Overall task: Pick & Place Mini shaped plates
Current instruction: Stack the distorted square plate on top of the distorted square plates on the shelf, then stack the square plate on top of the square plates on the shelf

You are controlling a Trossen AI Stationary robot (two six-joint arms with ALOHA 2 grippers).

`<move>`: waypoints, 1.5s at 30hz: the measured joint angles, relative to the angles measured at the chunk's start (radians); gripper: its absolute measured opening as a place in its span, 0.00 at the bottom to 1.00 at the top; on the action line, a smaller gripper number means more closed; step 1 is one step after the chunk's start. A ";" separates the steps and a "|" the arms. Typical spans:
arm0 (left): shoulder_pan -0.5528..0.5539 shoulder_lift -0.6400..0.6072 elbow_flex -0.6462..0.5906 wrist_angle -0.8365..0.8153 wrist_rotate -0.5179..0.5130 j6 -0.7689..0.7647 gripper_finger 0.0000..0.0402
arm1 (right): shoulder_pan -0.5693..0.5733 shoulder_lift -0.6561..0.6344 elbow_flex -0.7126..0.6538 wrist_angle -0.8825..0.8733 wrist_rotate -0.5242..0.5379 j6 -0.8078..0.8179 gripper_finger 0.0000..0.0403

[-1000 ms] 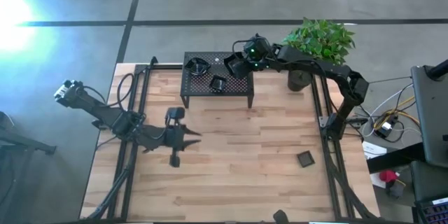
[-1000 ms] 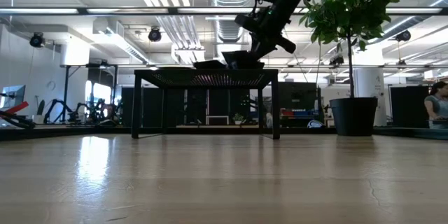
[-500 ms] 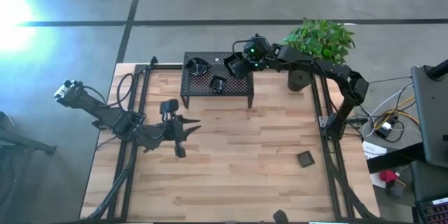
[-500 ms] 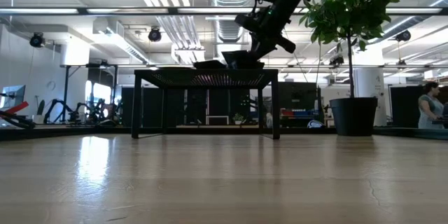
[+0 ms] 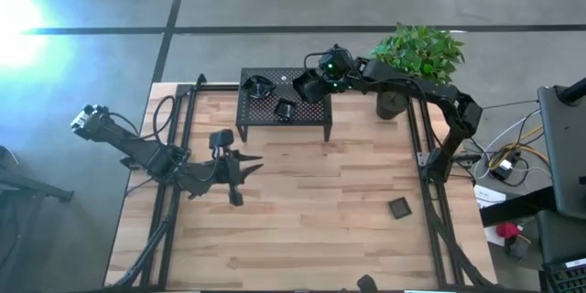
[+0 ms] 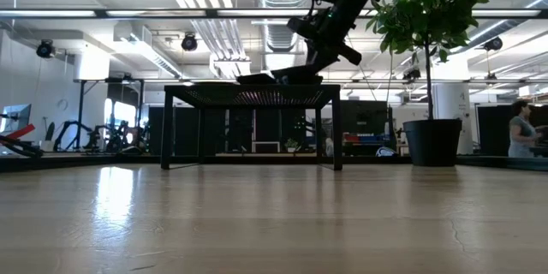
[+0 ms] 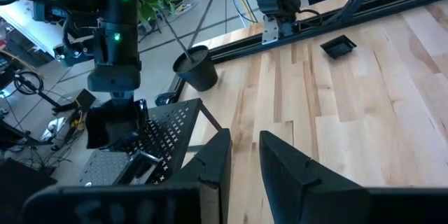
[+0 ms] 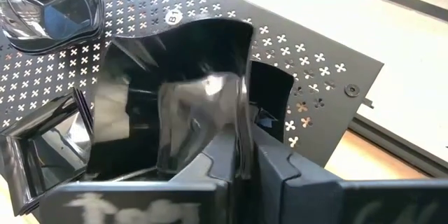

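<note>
A glossy black mini shaped plate (image 8: 175,91), wavy-rimmed, sits on the black perforated rack (image 5: 311,114) at the table's far edge. My right gripper (image 8: 245,157) stands over it, slanting down, one finger on each side of its near rim, jaws slightly apart. Two more plates rest on the rack: a rounded one (image 8: 49,7) and a square one (image 8: 42,147). Another square plate (image 5: 399,208) lies flat on the table at the right. My left gripper (image 5: 247,168) hovers open over the table's left half, holding nothing. My right gripper has its fingers on either side of the plate's raised rim (image 8: 241,136), coming from above and slanting down. A thin dark gap shows beside the rim, so I cannot tell whether the fingers touch it. The plate's underside rests on the rack top (image 6: 295,75).
A potted plant (image 5: 392,103) stands just right of the rack. Black frame rails run along the table's left and right sides. A small dark object (image 5: 366,283) sits at the near edge. Bare wood lies between the rack and the near edge.
The plate under my right gripper has settled lower and flatter onto the rack top; the gripper itself has kept its place. My left gripper has swung a little on its wrist, staying where it was.
</note>
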 joint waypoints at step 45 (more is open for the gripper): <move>0.000 0.000 -0.003 -0.009 0.006 0.000 0.18 | 0.557 -0.278 -0.085 -0.438 0.072 0.020 0.16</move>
